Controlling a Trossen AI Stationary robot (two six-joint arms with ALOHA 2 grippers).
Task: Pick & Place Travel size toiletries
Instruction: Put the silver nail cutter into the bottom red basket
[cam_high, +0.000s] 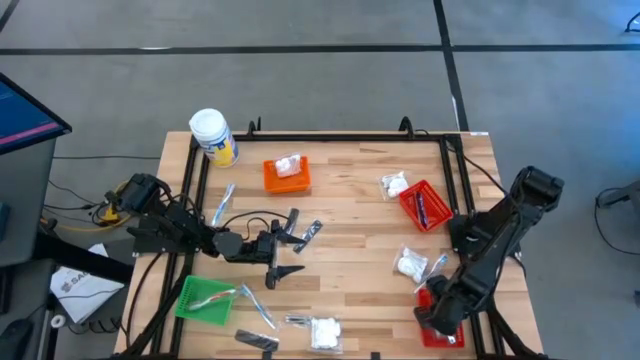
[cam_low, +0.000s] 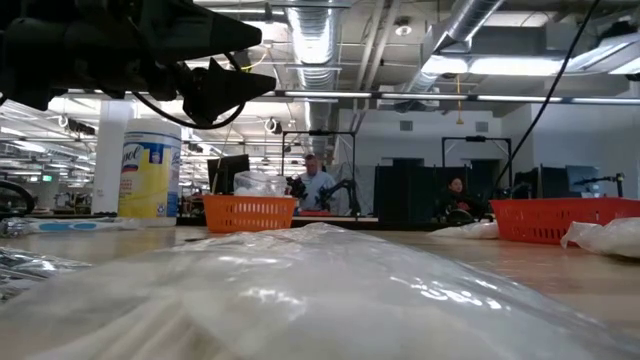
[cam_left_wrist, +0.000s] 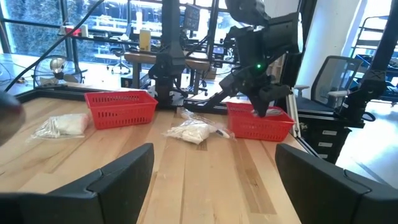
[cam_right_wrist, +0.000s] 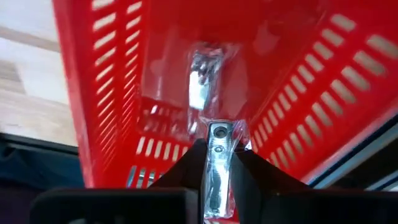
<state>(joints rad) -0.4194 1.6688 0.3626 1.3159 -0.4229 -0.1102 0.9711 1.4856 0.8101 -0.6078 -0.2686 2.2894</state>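
Right wrist view: right gripper (cam_right_wrist: 217, 163) apparently clamping sachet (cam_right_wrist: 217, 155).

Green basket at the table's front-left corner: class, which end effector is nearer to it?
Left. The left end effector hovers open just beside the green basket; the right end effector is across the table, over a red basket.

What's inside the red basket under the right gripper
A clear-wrapped silvery sachet hangs into the red basket, pinched by the right gripper. The sachet and fingers cover part of the basket floor, so anything beneath them stays hidden.
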